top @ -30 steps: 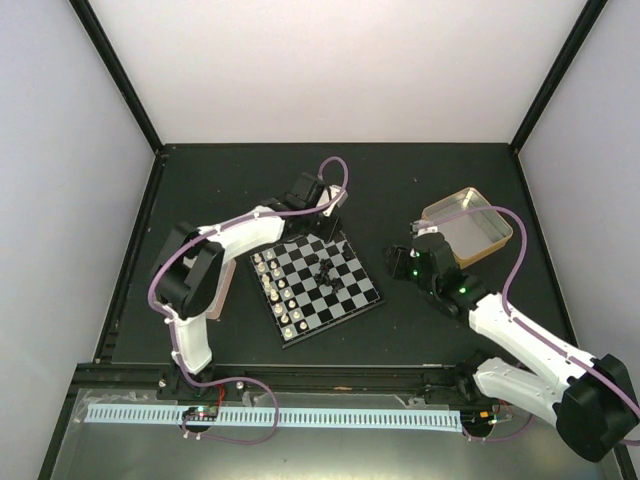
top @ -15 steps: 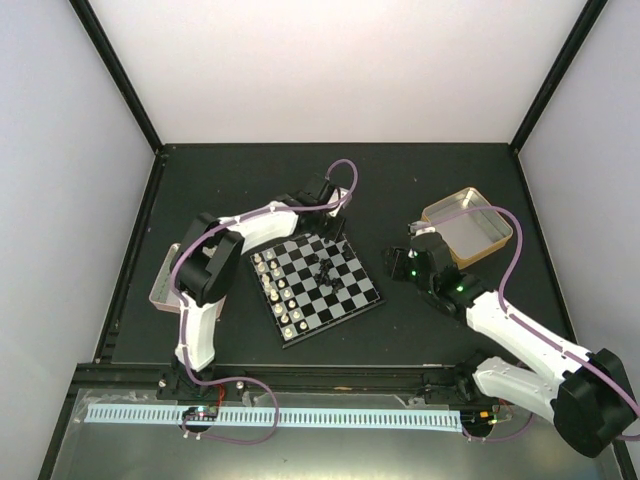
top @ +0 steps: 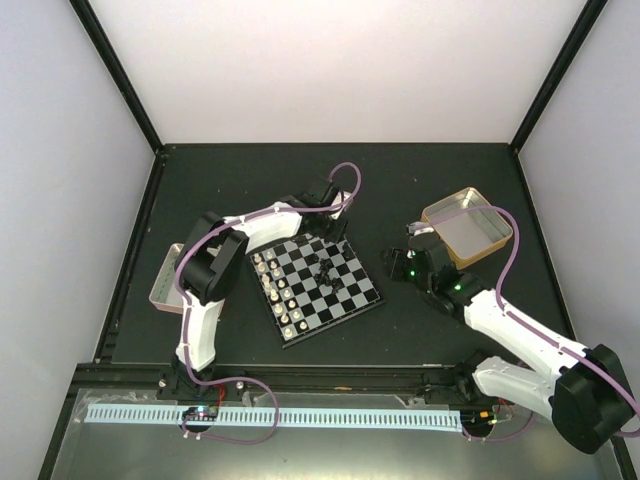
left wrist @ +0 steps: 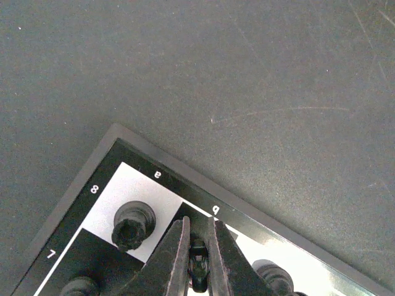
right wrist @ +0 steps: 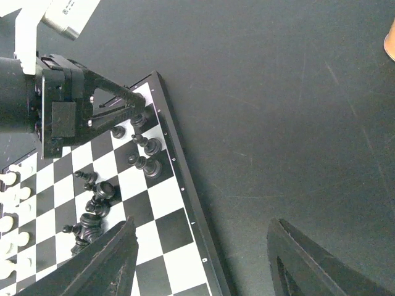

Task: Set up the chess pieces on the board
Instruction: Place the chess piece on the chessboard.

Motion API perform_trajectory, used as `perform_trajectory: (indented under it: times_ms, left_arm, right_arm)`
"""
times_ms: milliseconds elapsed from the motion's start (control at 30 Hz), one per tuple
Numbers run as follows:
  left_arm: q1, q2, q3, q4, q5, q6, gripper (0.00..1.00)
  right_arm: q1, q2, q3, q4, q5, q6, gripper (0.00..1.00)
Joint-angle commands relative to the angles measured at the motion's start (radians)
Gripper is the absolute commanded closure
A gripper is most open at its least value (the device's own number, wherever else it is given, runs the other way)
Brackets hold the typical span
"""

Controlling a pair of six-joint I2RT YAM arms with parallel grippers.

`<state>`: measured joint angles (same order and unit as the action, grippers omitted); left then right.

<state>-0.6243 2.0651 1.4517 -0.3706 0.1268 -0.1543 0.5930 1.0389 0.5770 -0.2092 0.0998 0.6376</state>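
The board [top: 350, 292] lies mid-table, turned at an angle. Cream-white chess pieces [top: 275, 295] line its left side. Loose black pieces [top: 322, 268] are heaped near its middle, also in the right wrist view [right wrist: 92, 213]. My left gripper [top: 335, 220] is over the board's far corner, shut on a small black chess piece [left wrist: 197, 264] above a dark square. A black rook [left wrist: 133, 223] stands on the corner square beside it. Two more black pieces [right wrist: 147, 154] stand along that edge. My right gripper [top: 405, 265] is open and empty, well above the table by the board's right edge [right wrist: 185, 185].
A gold tin [top: 470, 225] stands right of the board, behind my right arm. A silver-pink tray [top: 165, 282] shows at the left, partly behind my left arm. Black frame rails border the dark table.
My left arm has swung its elbow inward, uncovering the tray, and its gripper has moved slightly right and nearer onto the board's far corner. My right arm has barely moved.
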Motion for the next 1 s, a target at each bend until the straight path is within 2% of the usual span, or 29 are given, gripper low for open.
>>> perform_trajectory:
  times_ms: [0, 167, 333, 567, 767, 967]
  left_arm:
    - [-0.009, 0.024, 0.049, -0.01, -0.016, 0.01, 0.92]
    - [-0.012, 0.03, 0.044, -0.002, -0.018, 0.012, 0.87]
    - [-0.014, 0.03, 0.046, -0.016, -0.003, 0.009, 0.77]
    - [-0.014, -0.023, 0.031, -0.034, 0.012, -0.01, 0.73]
    - [-0.013, -0.106, 0.033, -0.078, 0.038, -0.036, 0.7]
    - [0.004, -0.272, -0.016, -0.111, 0.092, -0.067, 0.66]
  right_arm:
    - [-0.005, 0.0, -0.004, 0.028, -0.01, 0.001, 0.42]
    - [-0.005, 0.0, -0.005, 0.032, -0.016, -0.008, 0.42]
    - [-0.005, 0.002, -0.005, 0.029, -0.017, -0.009, 0.42]
    - [-0.005, -0.001, -0.003, 0.029, -0.024, -0.006, 0.42]
    - [-0.005, -0.007, 0.016, 0.005, -0.027, 0.004, 0.42]
    - [-0.005, 0.029, 0.084, -0.063, -0.07, -0.045, 0.42]
